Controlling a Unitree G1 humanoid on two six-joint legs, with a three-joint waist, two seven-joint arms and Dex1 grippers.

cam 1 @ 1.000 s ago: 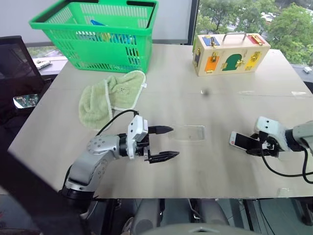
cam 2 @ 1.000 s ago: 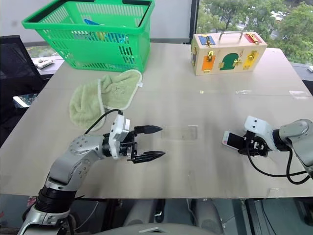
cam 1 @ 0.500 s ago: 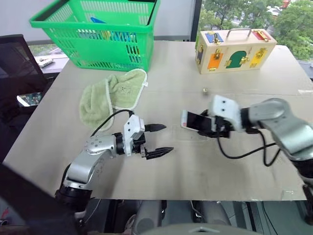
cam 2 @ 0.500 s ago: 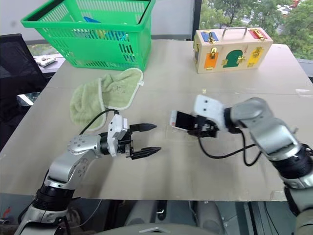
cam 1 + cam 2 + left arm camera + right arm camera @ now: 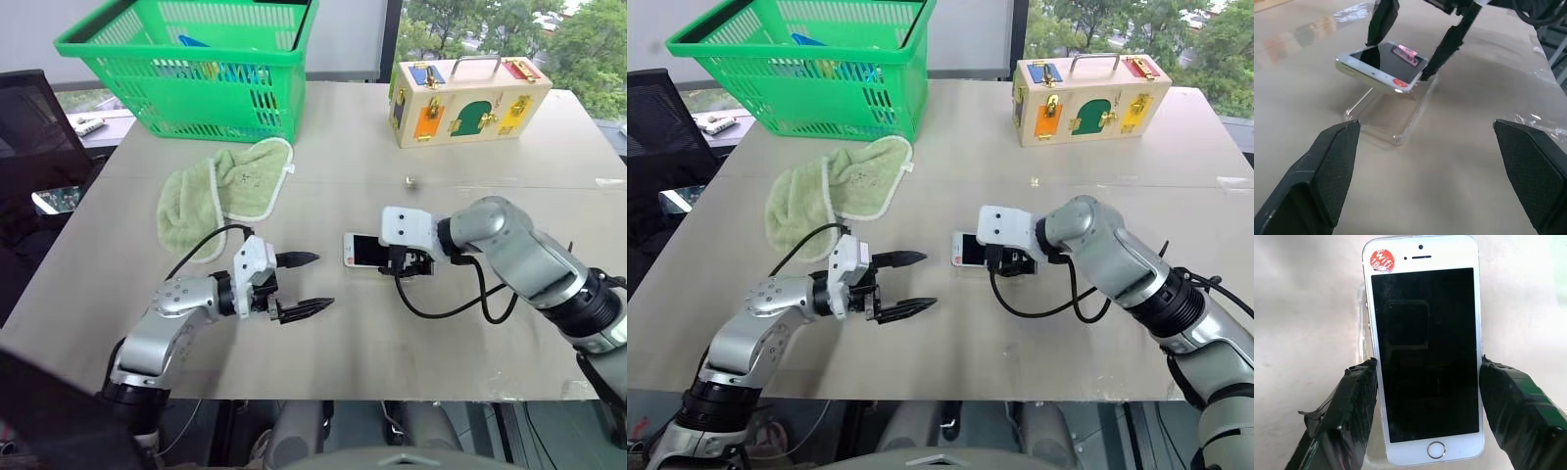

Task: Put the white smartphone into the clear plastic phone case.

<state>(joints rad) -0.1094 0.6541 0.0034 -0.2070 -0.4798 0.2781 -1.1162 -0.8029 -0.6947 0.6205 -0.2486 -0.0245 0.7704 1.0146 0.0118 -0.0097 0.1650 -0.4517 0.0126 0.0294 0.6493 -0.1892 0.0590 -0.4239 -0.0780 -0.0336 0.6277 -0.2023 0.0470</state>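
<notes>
I hold the phone (image 5: 1425, 352) by its 2 long edges in the right tool (image 5: 407, 262), screen up, so it can drop flat. It hangs tilted just above the case (image 5: 1393, 110) on the tabletop (image 5: 392, 333). The left tool (image 5: 302, 284) is spread empty, near left of the case, ready to steady it.
</notes>
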